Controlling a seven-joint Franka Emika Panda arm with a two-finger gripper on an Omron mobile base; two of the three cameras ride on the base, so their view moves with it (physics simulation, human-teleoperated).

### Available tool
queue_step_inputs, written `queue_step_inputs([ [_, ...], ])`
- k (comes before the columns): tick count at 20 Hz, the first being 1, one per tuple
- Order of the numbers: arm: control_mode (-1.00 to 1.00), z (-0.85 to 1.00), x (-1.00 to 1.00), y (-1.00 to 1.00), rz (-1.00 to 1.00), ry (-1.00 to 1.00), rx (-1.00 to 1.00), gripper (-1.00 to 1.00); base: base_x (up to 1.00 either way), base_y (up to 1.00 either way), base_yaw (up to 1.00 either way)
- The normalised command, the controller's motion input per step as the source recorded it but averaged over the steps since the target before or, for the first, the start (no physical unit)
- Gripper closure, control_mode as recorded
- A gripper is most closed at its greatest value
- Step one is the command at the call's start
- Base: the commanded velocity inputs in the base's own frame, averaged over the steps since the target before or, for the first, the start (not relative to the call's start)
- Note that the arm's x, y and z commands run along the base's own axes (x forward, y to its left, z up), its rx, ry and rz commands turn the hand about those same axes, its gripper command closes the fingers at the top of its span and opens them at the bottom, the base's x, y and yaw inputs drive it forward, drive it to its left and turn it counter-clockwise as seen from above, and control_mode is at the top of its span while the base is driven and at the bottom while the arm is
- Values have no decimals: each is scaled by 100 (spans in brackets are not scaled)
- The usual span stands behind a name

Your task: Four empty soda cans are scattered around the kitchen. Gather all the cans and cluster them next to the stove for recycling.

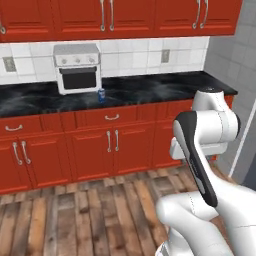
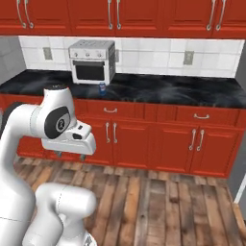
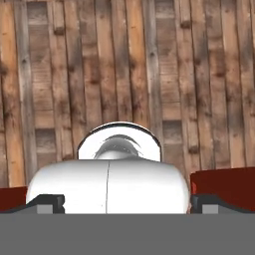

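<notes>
— Blue can (image 1: 101, 95) is what I see on the black desk (image 1: 150, 89), just right of the white toaster oven (image 1: 77, 67), near the front edge.

— Which way does it point?

— Upright, long axis vertical, silver top up. From the right base camera it (image 2: 102, 88) stands just off the oven's (image 2: 92, 61) front corner.

— And the tool?

— My tool (image 3: 127, 205) points down at the wooden floor (image 3: 127, 64); its fingertips (image 3: 50, 203) sit wide apart with nothing between them. The can is well apart from it, up on the desk beyond the red cabinets (image 1: 110, 145), ahead of the arm (image 1: 210, 130).
</notes>
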Motion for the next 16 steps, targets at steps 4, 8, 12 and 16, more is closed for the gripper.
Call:
queue_step_inputs([
  [4, 100, 0, 0, 0, 0, 0, 0, -100, 78, 41, 8],
  [8, 100, 0, 0, 0, 0, 0, 0, -100, 82, 48, 10],
  [12, 100, 0, 0, 0, 0, 0, 0, -100, 80, 34, 5],
  [16, 100, 0, 0, 0, 0, 0, 0, -100, 71, 19, 0],
])
